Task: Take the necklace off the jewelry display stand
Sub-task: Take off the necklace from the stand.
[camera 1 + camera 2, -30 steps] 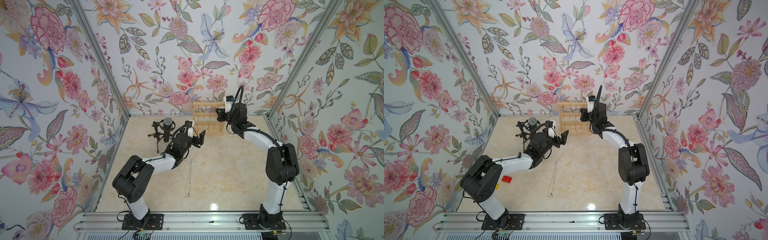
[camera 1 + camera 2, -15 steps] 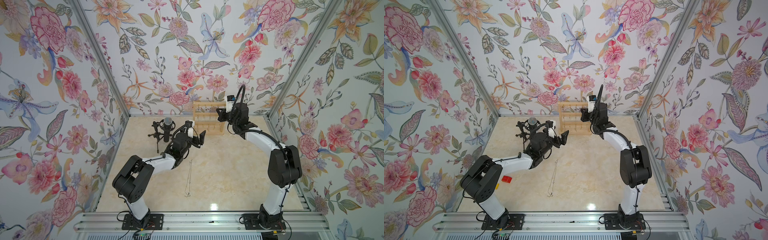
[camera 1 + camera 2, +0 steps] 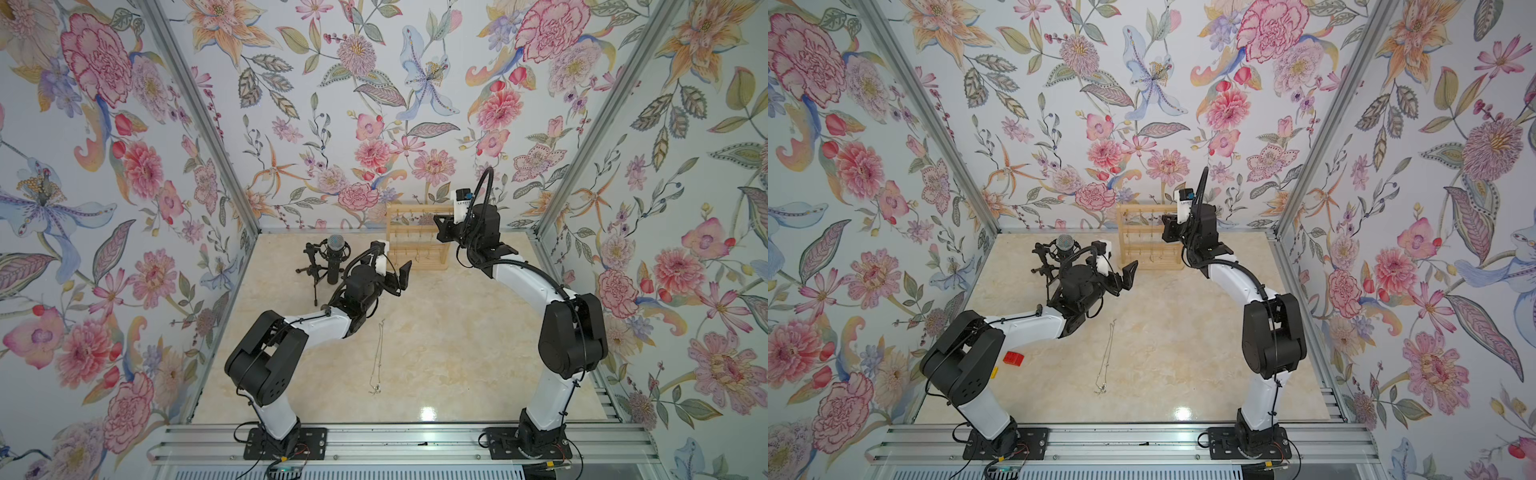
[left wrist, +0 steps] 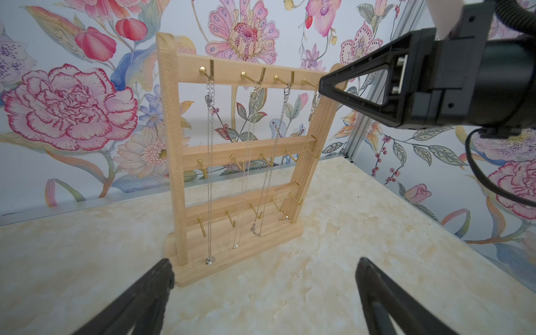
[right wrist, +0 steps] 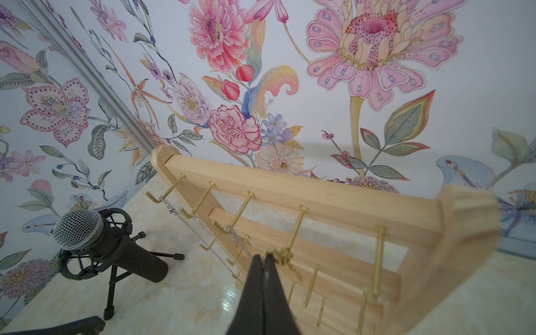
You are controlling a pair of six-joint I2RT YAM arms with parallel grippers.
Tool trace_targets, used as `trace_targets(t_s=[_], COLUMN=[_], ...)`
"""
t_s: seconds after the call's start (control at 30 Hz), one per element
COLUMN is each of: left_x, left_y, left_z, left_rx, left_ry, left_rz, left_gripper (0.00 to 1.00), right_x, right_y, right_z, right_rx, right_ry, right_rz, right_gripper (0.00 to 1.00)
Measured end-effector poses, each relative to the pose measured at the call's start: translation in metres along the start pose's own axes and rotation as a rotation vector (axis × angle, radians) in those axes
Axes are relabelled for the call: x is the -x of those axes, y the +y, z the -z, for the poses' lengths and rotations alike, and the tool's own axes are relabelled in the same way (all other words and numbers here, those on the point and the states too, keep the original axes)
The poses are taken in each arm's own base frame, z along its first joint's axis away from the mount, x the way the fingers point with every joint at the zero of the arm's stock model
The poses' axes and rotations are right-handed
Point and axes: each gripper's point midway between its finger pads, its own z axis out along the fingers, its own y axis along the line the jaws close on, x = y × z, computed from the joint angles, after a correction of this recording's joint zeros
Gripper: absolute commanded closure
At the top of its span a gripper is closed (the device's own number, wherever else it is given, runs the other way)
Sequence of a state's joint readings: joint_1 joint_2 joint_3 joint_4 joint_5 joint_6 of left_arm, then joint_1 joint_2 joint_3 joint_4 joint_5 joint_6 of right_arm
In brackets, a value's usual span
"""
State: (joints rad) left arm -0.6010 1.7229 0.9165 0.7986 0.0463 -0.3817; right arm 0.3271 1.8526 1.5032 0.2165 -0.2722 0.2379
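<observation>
The jewelry display stand is a pale wooden rack at the back wall. Three silver chains and a gold necklace hang from its top hooks. My right gripper is shut at the top bar, pinching the gold necklace's chain beside its hook. My left gripper stands open and holds nothing, in front of the stand's base. Another silver necklace lies stretched out on the table.
A black microphone on a small tripod stands left of the stand, behind my left arm. A small red block lies by the left arm's elbow. Flowered walls close the table on three sides.
My right arm's elbow has shifted slightly to the right while its tip stays at the stand's top bar. The left arm has not moved.
</observation>
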Motion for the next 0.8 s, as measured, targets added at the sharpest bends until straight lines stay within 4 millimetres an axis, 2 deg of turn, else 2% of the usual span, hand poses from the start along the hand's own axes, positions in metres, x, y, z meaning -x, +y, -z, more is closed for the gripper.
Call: trace_targets(t_s=[0.33, 0.6, 0.8], left_x=[0.0, 0.0, 0.001], left_y=[0.0, 0.0, 0.0], left_z=[0.0, 0.0, 0.0], left_rx=[0.0, -0.001, -0.001], left_ry=[0.0, -0.001, -0.004], left_rz=[0.0, 0.0, 0.0], left_gripper=[0.01, 0.01, 0.01], right_x=[0.001, 0.019, 0.021], right_y=[0.001, 0.009, 0.013], right_z=[0.002, 0.014, 0.014], right_rx=[-0.001, 0.01, 0.015], right_ry=[0.004, -0.034, -0.037], right_rz=[0.002, 0.022, 0.027], right_gripper=[1.0, 1.0, 1.0])
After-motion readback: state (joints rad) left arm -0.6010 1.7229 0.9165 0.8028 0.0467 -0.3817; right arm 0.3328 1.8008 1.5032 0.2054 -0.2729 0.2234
